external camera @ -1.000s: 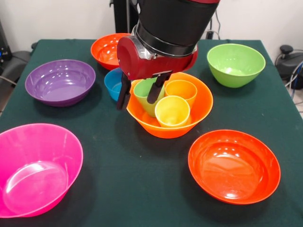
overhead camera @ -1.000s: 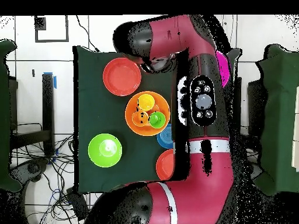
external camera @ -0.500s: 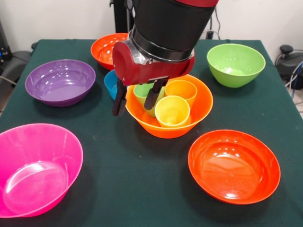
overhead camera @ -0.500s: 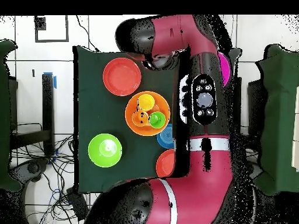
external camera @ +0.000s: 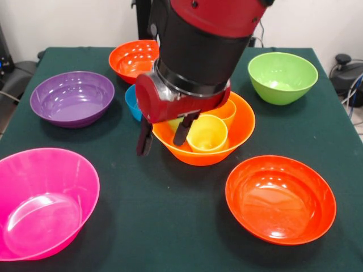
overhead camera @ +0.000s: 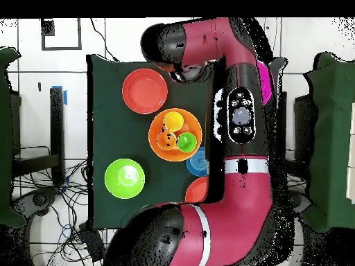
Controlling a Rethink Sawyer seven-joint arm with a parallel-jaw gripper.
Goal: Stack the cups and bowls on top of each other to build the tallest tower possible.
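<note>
The gripper [external camera: 163, 135] hangs with its fingers spread and empty, high above the table in front of the large light orange plastic bowl [external camera: 238, 136]. That bowl holds the three small glossy cups, yellow [external camera: 207, 132] in front, seemingly gathered for stacking. The other bowls, like the purple one [external camera: 72, 97], sit apart on the dark green table [external camera: 164, 215]

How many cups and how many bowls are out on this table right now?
Cups: 3, namely yellow, orange, green.
Bowls: 7, namely pink, purple, blue, lime green, light orange, two red-orange.
Total: 10.
</note>
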